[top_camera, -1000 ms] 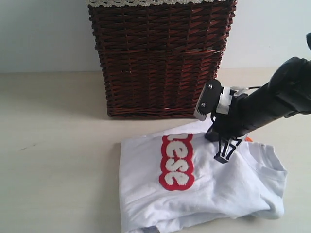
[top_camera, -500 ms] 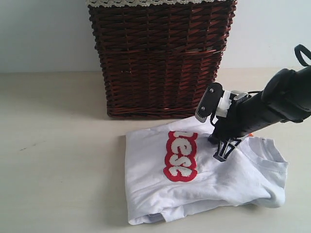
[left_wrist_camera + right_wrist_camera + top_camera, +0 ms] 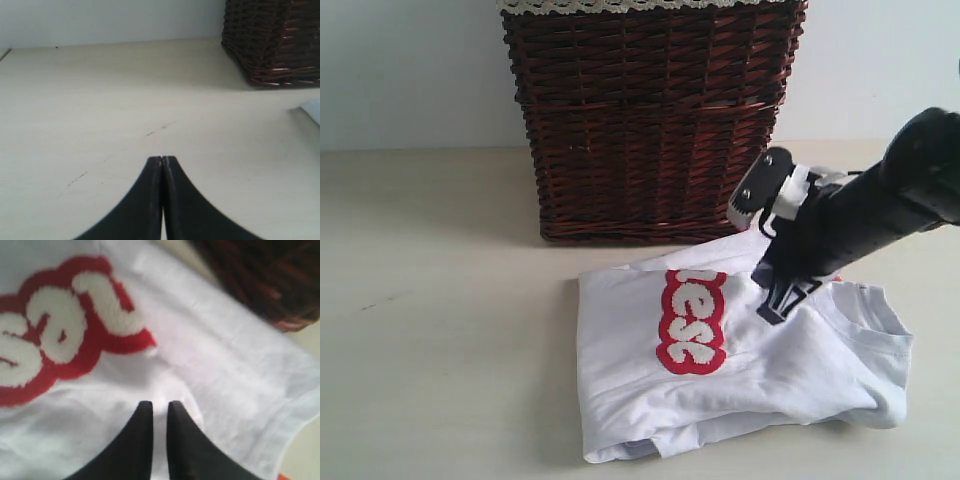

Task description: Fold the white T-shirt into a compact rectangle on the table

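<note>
Exterior view: nearest the camera, at lower centre and lower right of the frame, the white short-sleeved cotton T-shirt (image 3: 770, 370) lies on the broad, pale beige table (image 3: 430, 350), already doubled over, with stacked edges showing along its bottom-left corner and a sleeve bunched at lower right. Its long axis runs left to right across the frame. The round neck (image 3: 880, 320) points right and the folded end left, so the fuzzy red-outlined lettering (image 3: 692, 322) reads sideways and is partly tucked away. Just above the middle of the shirt, the right gripper (image 3: 772, 308) angles down from the right edge onto the shirt's upper border beside the neck. The right wrist view shows its black jaws nearly together with a thin slit of white between them, and I cannot tell whether cloth is pinched there. In the left wrist view the left gripper (image 3: 162, 162) is clenched on nothing, over bare table well apart from the shirt. Farthest back, the dark woven wicker basket (image 3: 650, 130) stands at upper centre. This looks like mid-fold; the next move likely calls for a firm pinch through the layers near the neck, then carrying that end leftward over the lettering.
</note>
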### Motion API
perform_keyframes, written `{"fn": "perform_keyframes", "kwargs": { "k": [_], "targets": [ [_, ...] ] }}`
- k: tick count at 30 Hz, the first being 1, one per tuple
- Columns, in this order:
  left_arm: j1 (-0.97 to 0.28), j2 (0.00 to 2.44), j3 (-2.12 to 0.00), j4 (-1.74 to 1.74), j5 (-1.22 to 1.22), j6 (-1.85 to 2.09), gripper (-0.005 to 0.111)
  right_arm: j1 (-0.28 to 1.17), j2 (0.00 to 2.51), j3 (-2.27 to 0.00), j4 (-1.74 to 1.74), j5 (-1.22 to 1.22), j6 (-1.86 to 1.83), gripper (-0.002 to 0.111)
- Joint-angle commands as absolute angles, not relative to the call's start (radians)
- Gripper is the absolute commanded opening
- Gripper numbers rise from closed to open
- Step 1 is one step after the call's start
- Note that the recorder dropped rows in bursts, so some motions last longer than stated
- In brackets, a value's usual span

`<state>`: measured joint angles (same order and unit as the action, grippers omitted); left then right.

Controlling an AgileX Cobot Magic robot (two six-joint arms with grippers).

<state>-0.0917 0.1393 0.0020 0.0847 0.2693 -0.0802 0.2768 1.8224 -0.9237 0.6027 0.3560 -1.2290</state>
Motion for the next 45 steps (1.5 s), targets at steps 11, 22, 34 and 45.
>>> {"fn": "perform_keyframes", "kwargs": {
  "k": [11, 22, 34, 45],
  "targets": [
    [-0.089, 0.134, 0.0, 0.086, 0.267, -0.082, 0.0, 0.327, 2.0, -0.924, 0.274, 0.453, -1.022, 0.0],
    [-0.089, 0.134, 0.0, 0.086, 0.267, -0.082, 0.0, 0.383, 1.908, -0.924, 0.586, 0.422, -1.026, 0.0],
    [-0.089, 0.134, 0.0, 0.086, 0.267, -0.082, 0.0, 0.383, 1.444, -0.924, 1.064, -0.367, -0.85, 0.0],
    [-0.089, 0.134, 0.0, 0.086, 0.267, -0.082, 0.0, 0.257, 0.962, -0.459, 0.364, -0.444, -0.894, 0.0]
  ]
}}
